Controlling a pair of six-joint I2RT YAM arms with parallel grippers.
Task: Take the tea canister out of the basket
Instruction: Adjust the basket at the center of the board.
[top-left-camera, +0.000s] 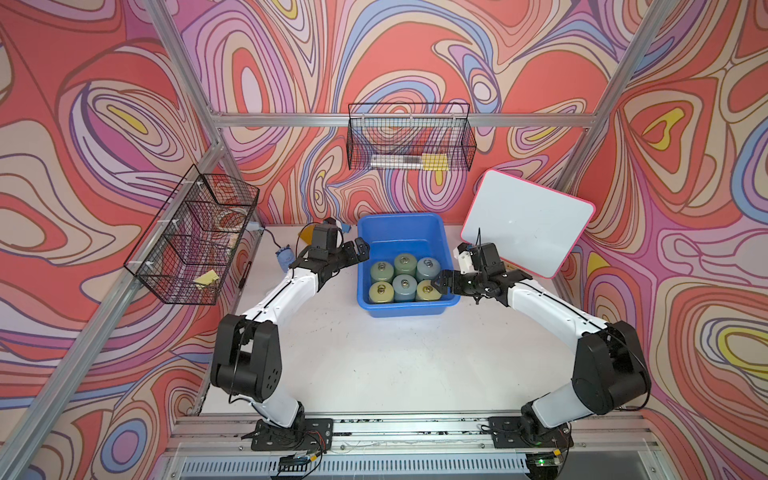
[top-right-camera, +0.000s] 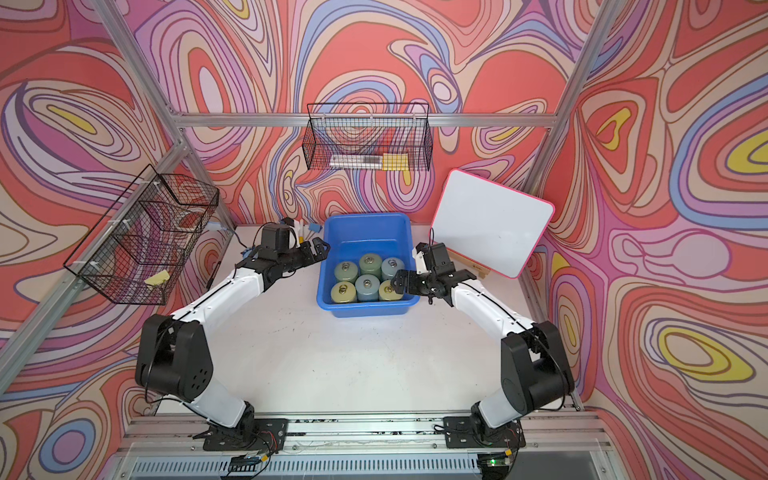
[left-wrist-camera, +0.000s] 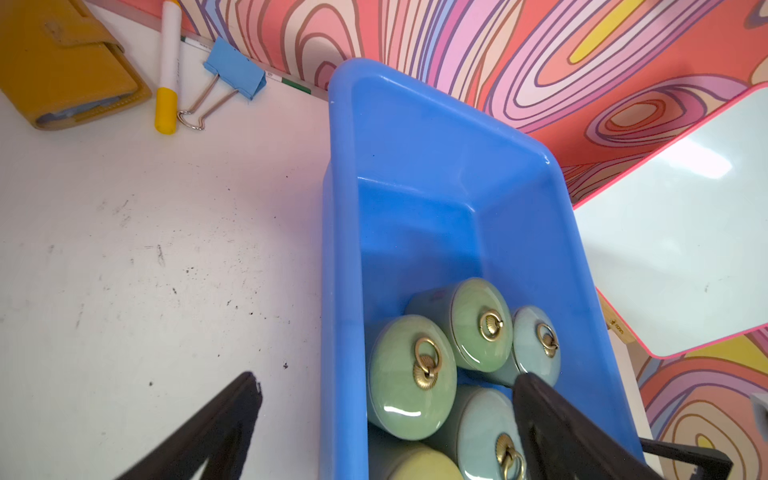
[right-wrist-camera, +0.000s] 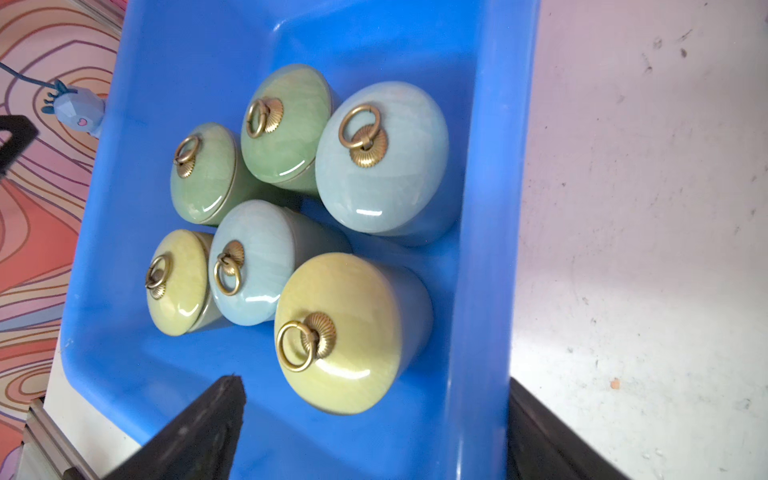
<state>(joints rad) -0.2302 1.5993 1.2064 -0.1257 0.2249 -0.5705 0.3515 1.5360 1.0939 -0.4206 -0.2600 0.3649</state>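
Basket (top-left-camera: 407, 311): placed mid-frame on the bench (top-left-camera: 395, 357), reachable by both arms.
Yellow tea canister (top-left-camera: 428, 289): kept inside, lower right of six.
Right fingers (right-wrist-camera: 208, 424): released, empty, straddling the wall beside it.
Left fingers (left-wrist-camera: 224, 415): released, empty, straddling the opposite wall.

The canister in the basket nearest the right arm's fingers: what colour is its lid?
The lid is pale yellow-green; the right wrist view shows it best.

The basket (top-left-camera: 401, 232) is bright blue. The tea canisters (top-left-camera: 404, 286) have glossy green, pale blue and yellow lids (right-wrist-camera: 286, 133) with brass rings (right-wrist-camera: 340, 124). The table (top-left-camera: 395, 357) is white with dark specks.
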